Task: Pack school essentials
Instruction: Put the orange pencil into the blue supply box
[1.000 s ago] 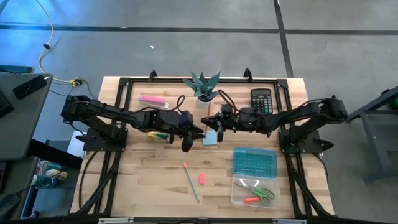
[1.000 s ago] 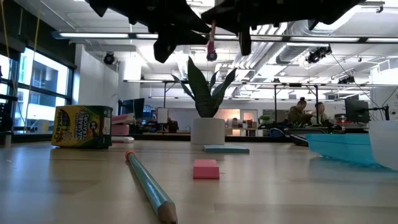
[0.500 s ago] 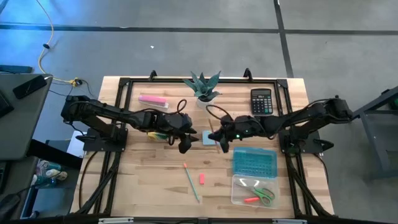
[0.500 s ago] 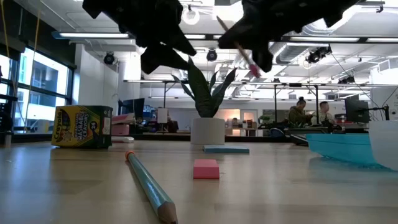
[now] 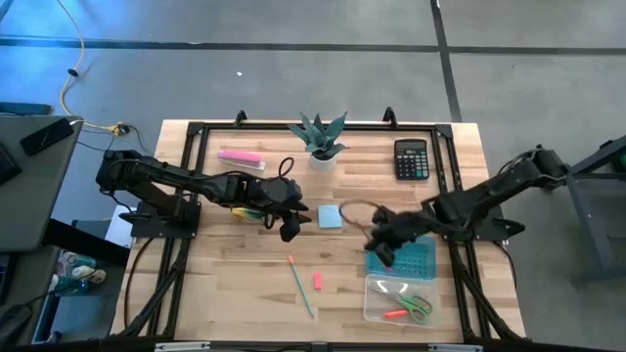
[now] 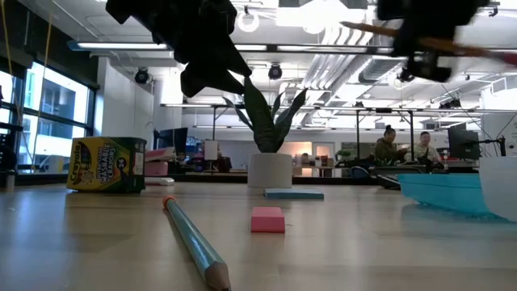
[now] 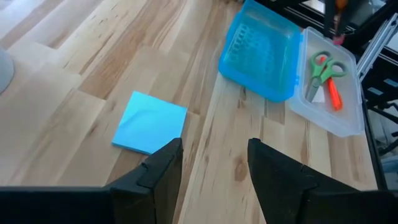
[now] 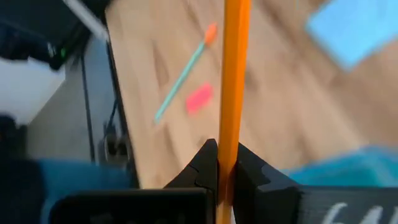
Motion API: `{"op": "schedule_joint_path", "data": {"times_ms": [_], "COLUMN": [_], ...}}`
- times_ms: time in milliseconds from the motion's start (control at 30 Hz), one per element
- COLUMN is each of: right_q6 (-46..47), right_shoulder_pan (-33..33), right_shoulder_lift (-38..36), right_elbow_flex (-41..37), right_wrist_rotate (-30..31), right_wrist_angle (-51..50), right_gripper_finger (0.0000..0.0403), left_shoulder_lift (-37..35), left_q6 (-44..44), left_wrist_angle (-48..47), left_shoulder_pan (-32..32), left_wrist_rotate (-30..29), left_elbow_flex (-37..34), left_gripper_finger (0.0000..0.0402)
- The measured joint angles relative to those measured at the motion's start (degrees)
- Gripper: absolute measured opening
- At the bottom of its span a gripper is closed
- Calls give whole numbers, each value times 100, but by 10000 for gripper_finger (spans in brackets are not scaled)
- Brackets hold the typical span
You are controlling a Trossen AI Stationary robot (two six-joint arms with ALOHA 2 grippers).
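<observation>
Over desk's right side, above blue lid (image 5: 399, 256) | right gripper (image 5: 383, 244) pinching orange pencil (image 8: 233, 87) mid-shaft: light, stiff, slippery | left gripper (image 5: 290, 223) spread, idle near notepad (image 5: 330, 216).

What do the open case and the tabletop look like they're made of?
Case: apparently plastic, a clear glossy tray with a translucent blue lid; the scissors show through its wall. Tabletop: likely wood, pale planks with visible grain and seams, matte finish.
</observation>
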Motion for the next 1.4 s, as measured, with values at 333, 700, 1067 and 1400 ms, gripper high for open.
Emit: {"op": "schedule_joint_path", "data": {"times_ms": [333, 700, 1067, 1400], "right_q6": [1659, 2166, 2287, 2318], "right_shoulder_pan": [1513, 2389, 2697, 2692], "right_shoulder_lift": [211, 1002, 1615, 1737], "right_elbow_flex": [0, 0, 0, 0], "right_wrist_rotate": [579, 376, -2, -16], "right_wrist_angle": [-713, -963, -525, -373], "right_gripper_finger": [7, 7, 7, 35], "left_shoulder_lift": [-2, -2, -4, -4], "left_q6": [0, 0, 0, 0], "left_wrist_angle": [6, 9, 7, 0], "left_shoulder_pan": [0, 0, 0, 0], "left_wrist_rotate": [-25, -49, -47, -47], "left_elbow_flex": [0, 0, 0, 0], "left_gripper_finger": [168, 168, 168, 168]}}
